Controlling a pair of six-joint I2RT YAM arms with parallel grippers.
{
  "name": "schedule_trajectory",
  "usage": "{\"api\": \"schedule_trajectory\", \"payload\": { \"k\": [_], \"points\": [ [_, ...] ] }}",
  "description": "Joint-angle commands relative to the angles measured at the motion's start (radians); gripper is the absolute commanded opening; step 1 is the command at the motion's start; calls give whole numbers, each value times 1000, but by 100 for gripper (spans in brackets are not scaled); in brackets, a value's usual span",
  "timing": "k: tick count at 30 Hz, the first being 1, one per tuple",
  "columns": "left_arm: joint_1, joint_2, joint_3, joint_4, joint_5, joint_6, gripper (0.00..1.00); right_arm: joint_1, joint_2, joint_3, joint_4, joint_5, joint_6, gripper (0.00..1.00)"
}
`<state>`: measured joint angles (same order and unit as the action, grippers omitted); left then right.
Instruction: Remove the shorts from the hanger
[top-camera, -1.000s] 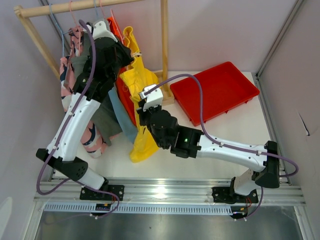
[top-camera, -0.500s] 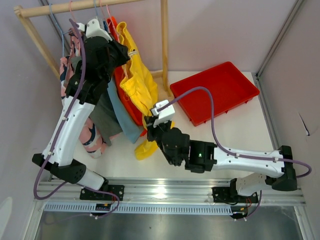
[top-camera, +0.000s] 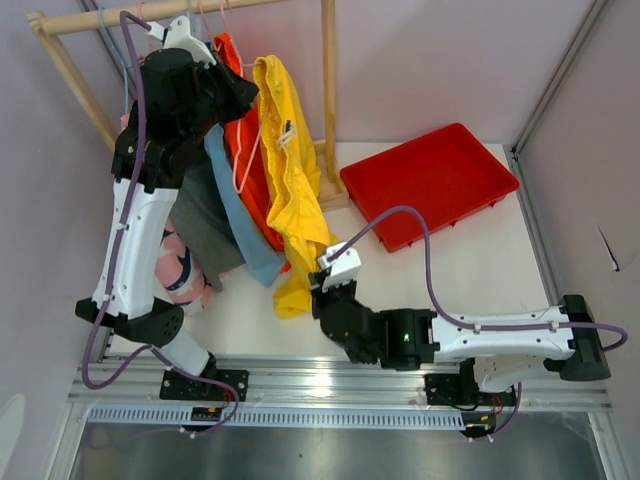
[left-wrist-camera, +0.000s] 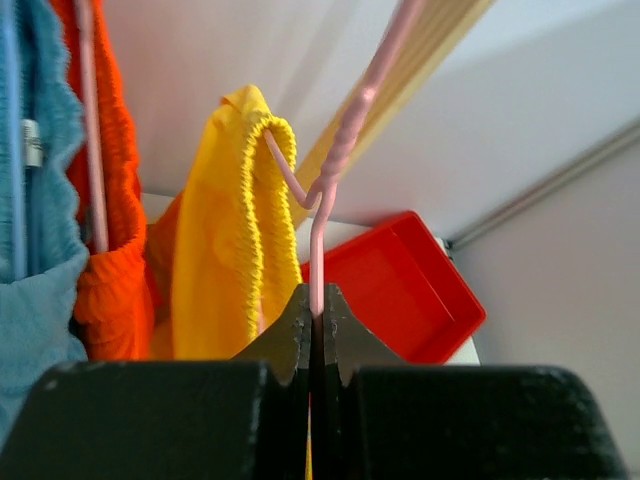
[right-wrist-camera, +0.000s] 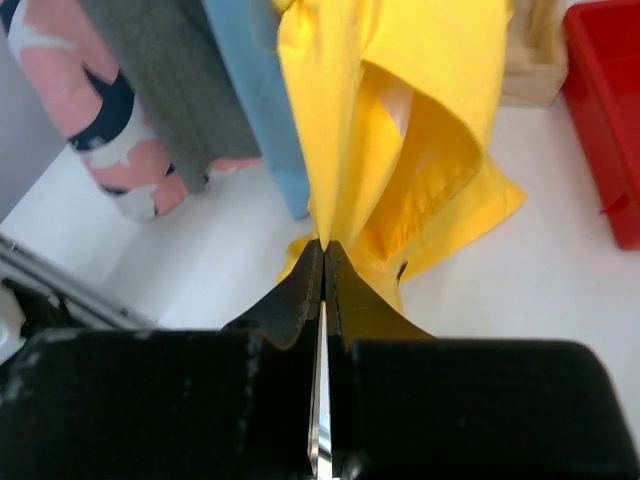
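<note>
While the left arm's fingers (left-wrist-camera: 288, 335) are pinched shut on the thin pink wire hanger (left-wrist-camera: 335, 160) under the round wooden rail (top-camera: 90, 17), the right arm's fingers (right-wrist-camera: 290, 300) are clamped on a low fold of the yellow elastic-waisted fabric shorts (top-camera: 295, 190), whose waistband is draped over that hanger. The shorts' long axis runs from the hanger down to the right fingers well above the white worktop (top-camera: 480, 270), so the pull, I judge, goes downward and away from the rail. A crinkled orange garment (top-camera: 240, 150) hangs touching the shorts on the left, a light blue garment (top-camera: 232, 205) beyond it, and either may drag
</note>
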<state>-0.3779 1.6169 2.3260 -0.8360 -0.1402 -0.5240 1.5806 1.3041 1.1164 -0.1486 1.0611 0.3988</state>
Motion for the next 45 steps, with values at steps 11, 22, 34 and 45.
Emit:
{"api": "schedule_trajectory", "payload": {
  "k": [11,22,34,45],
  "points": [
    [10,-468,-488,14,485,18,0,-784,147,486,107,-486,-316,0],
    [8,-539,-519,-42,419,73,0,-1192,480,1282,-64,-634,-426,0],
    [8,-387,-484,61,198,128,0,-1438,512,888,102,-841,-246,0],
    [8,84,114,61,41,196,0,-1331,94,7,351,-948,-32,99]
  ]
}}
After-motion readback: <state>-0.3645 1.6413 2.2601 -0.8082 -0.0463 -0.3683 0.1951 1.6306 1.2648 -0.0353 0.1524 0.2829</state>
